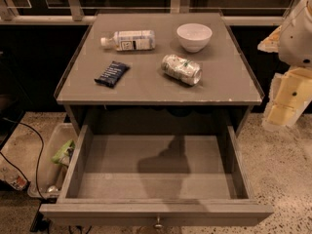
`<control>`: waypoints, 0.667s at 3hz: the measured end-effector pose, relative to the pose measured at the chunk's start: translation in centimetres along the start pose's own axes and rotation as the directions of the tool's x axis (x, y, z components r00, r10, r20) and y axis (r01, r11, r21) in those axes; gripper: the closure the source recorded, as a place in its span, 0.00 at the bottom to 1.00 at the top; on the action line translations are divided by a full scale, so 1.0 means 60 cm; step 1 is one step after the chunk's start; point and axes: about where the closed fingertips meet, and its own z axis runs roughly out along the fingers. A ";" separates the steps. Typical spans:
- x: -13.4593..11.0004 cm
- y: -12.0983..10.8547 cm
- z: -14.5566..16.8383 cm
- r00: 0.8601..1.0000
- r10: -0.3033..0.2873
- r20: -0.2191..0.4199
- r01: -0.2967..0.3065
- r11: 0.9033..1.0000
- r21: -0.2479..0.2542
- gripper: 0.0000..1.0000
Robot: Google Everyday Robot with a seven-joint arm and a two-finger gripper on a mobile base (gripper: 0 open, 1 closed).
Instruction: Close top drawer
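Clearly found the top drawer (122,172) pulled well out below the worktop (146,89), front running left-right; spotted jaws beside the worktop's right edge, drawer lying down-left; couldn't tell spread or pressed together.

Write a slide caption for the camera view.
Top drawer open, nothing inside; gripper beside cabinet's right edge; bottle, bowl, can, packet on top.

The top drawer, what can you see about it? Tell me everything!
The wide, shallow grey-painted wooden top drawer is pulled far out below the grey tabletop. Its flat front panel has one small round metal knob at the centre. Its plain grey floor holds nothing, only a shadow. The robot's cream hand hangs at its right, not touching it.
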 end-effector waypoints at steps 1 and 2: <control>0.001 0.009 -0.002 1.000 -0.004 0.007 0.004 1.000 0.010 0.00; 0.011 0.045 0.006 0.999 0.001 0.048 -0.002 1.000 0.007 0.00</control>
